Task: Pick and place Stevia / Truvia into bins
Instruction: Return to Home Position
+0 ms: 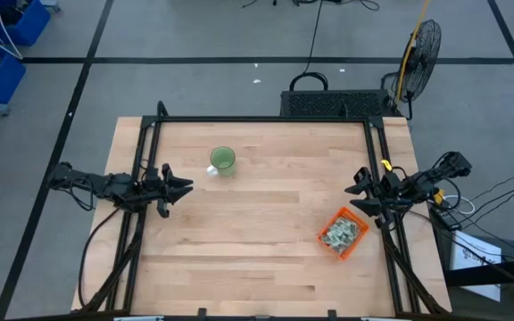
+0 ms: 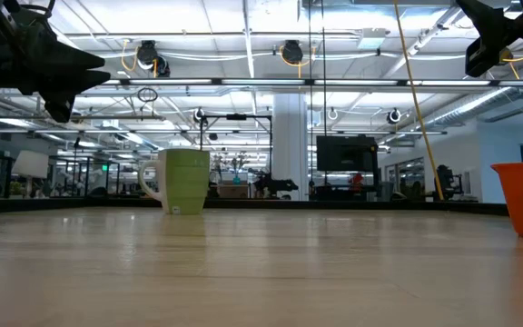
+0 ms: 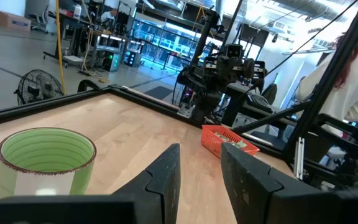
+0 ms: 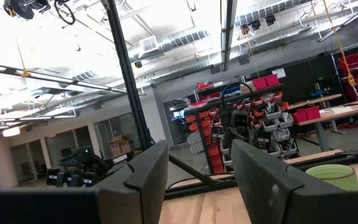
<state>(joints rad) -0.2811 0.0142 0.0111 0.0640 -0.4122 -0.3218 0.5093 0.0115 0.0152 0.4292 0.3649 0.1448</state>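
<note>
The pale green and white packets [image 1: 338, 234] lie heaped inside the orange bin [image 1: 353, 242], which sits on the table near its right edge. In the left wrist view the bin [image 3: 213, 138] shows far across the table with packets [image 3: 238, 144] in it. My left gripper [image 1: 186, 186] hovers open above the table's left side, just near of the green cup [image 1: 223, 160]. My right gripper [image 1: 357, 187] hovers open at the right edge, a little far of the bin. Both grippers are empty.
A round green cup [image 2: 182, 180] with a white handle stands upright on the far-left part of the table. Black frame rails [image 1: 266, 119] run along the far, left and right edges. The wide middle and near part of the wooden table [image 1: 239, 241] is bare.
</note>
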